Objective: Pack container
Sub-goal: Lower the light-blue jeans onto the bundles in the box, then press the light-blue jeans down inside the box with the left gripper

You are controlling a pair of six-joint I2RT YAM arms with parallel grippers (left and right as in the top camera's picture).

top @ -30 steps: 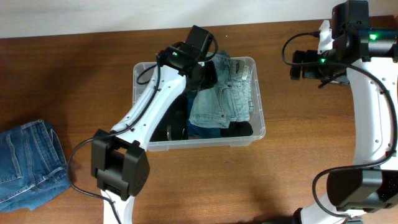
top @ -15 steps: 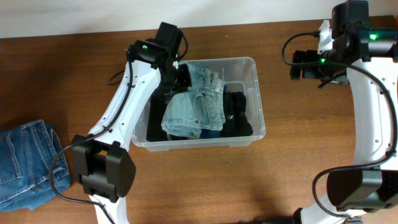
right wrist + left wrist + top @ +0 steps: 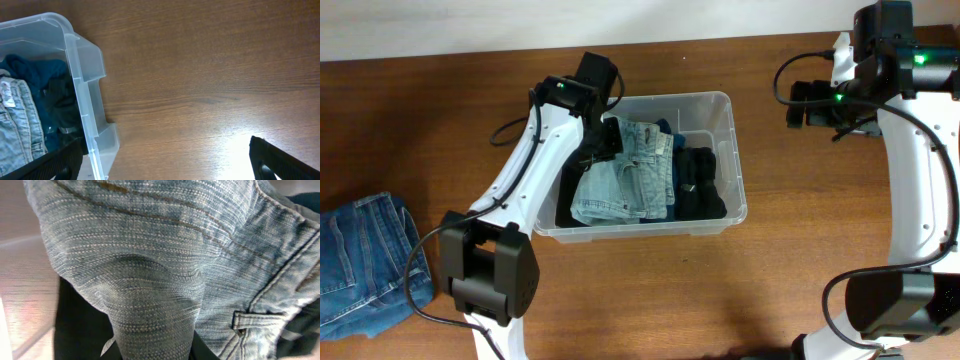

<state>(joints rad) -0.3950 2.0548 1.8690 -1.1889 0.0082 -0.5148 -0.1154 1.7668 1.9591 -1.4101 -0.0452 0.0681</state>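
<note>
The clear plastic container [image 3: 735,160] stands at the table's middle, holding light blue jeans [image 3: 625,175], dark blue cloth and black clothes [image 3: 700,185]. My left gripper [image 3: 605,135] is inside the container's left part, shut on the light blue jeans, whose denim fills the left wrist view [image 3: 160,270] between the two dark fingers. My right gripper [image 3: 800,105] hangs open and empty over bare table right of the container. The container's corner [image 3: 82,75] shows at the left of the right wrist view.
Another pair of blue jeans [image 3: 365,260] lies folded at the table's left edge. The wooden table [image 3: 770,290] runs bare in front and to the right of the container. A pale wall borders the far side.
My left gripper has dragged the light blue jeans from the container's right part toward its left side and lowered them. The black clothes at the right are now uncovered. The right arm has not moved.
</note>
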